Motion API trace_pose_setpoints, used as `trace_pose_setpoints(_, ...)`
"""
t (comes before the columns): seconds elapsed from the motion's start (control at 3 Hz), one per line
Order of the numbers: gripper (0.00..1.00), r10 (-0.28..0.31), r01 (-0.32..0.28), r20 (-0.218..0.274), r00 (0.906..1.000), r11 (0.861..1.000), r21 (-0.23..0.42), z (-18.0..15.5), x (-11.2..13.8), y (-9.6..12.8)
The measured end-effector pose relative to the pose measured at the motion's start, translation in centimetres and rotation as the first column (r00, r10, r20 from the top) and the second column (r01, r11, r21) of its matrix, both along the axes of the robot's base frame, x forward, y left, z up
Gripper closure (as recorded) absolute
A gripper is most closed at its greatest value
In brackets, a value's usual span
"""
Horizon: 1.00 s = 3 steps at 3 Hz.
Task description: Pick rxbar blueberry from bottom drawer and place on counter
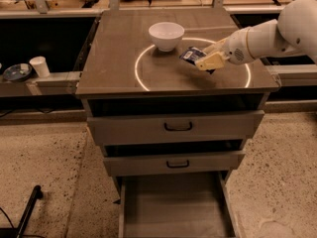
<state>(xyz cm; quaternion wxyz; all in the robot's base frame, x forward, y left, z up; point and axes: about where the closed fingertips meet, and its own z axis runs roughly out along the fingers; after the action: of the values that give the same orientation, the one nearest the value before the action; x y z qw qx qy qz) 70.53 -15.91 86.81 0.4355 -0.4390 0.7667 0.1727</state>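
Observation:
The rxbar blueberry, a small dark blue bar with a white label patch, is being let go by my gripper over the counter, inside the bright light ring and just right of the white bowl. The gripper's cream fingers are opening at the bar's right end. The white arm reaches in from the right edge. The bar sits at or just above the counter surface; I cannot tell if it touches. The bottom drawer is pulled out at the bottom of the view, its floor bare.
A white bowl stands at the back middle of the counter. Two upper drawers with black handles are closed. A white cup and a dark dish sit on a ledge to the left.

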Motion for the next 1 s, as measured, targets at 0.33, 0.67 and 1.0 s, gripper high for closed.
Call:
trace_pose_setpoints(0.33,0.31,0.007,-0.007,0.004,1.0000,1.000,-0.003,-0.05,-0.02,0.12)
trace_pose_setpoints(0.67,0.06,0.007,-0.007,0.004,1.0000,1.000,-0.003,-0.05,-0.02,0.13)
trace_pose_setpoints(1.0,0.00,0.007,-0.007,0.004,1.0000,1.000,-0.003,-0.05,-0.02,0.13)
